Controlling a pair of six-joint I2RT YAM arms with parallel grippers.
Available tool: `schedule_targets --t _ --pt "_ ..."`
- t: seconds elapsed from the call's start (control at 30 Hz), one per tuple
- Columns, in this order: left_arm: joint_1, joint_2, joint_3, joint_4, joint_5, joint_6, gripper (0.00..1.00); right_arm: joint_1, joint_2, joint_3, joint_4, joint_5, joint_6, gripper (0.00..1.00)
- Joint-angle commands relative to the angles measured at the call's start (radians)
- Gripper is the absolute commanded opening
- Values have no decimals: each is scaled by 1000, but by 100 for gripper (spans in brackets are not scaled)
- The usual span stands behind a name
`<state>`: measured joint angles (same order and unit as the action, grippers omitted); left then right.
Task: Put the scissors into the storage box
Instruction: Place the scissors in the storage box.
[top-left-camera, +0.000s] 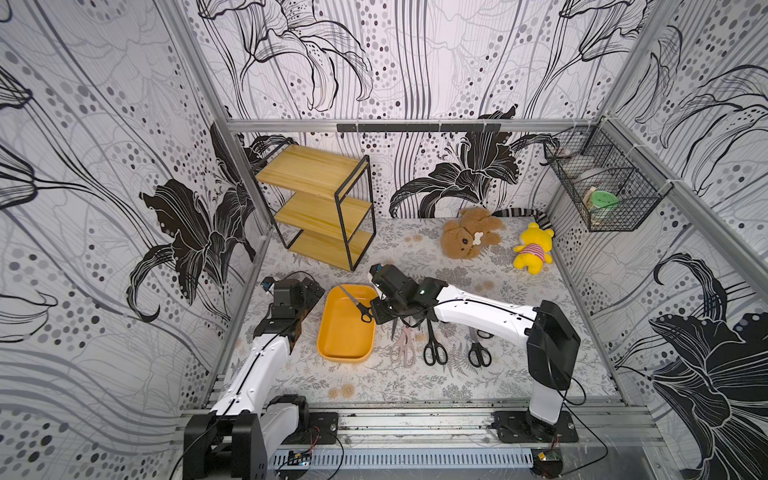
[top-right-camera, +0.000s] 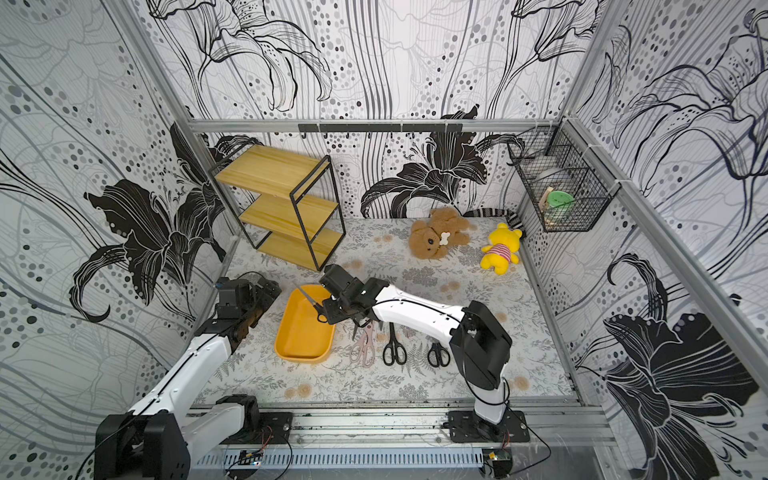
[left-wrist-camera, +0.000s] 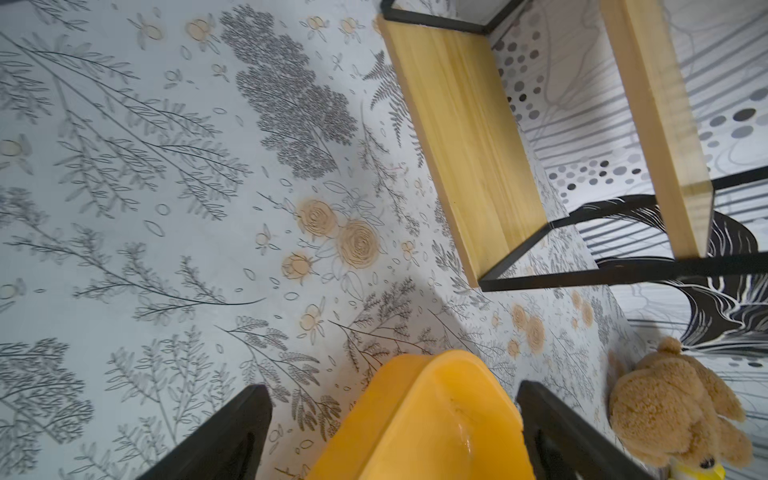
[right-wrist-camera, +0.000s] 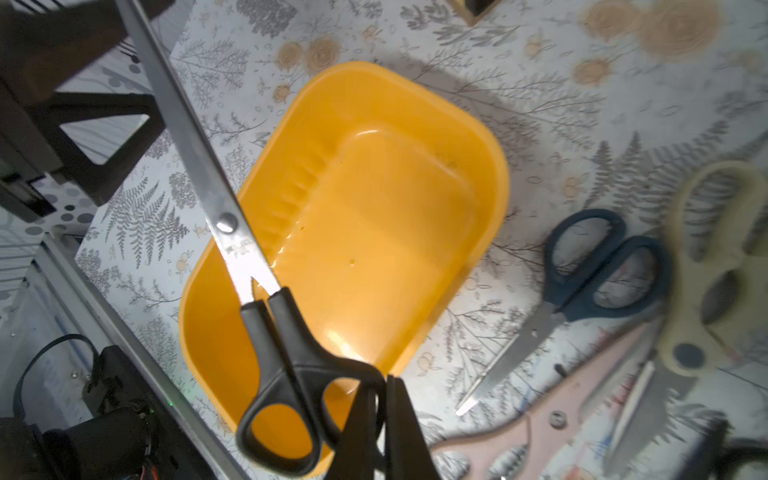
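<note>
R tool (right-wrist-camera: 382, 384) pinches one handle loop of black scissors (right-wrist-camera: 232, 232), blades slanting over storage box (right-wrist-camera: 395, 232). Stiff steel, slick, blade-heavy: prob pivots in grip; hold nearer pivot screw. L tool (left-wrist-camera: 390, 388) spread, beside box.

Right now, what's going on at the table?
The right pincer is shut on a handle loop of the long black-handled scissors, holding them above the orange-yellow storage box, which looks empty. The left pincer is open at a corner of the box, not gripping it. The pink scissors, dark blue scissors, cream shears and black pairs lie on the table beside the box.
</note>
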<state>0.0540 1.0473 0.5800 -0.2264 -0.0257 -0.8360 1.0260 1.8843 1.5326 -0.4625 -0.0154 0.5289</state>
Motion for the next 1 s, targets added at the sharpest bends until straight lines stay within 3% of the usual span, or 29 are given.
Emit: schedule_targets --t 0.0,0.27,0.5,0.83,0.97 --pt "44 -21 -17 -28 -13 33 97 26 57 45 26 -4 73 0" --pt "103 -51 -37 -43 7 48 97 28 141 92 50 60 218 0" --pt "103 -61 -48 -31 40 51 97 29 237 214 -20 53 244 0" --pt "104 -51 -55 -19 78 79 98 28 217 158 -55 92 327 0" --pt "102 -52 -57 -18 82 82 97 28 241 181 -73 77 332 6"
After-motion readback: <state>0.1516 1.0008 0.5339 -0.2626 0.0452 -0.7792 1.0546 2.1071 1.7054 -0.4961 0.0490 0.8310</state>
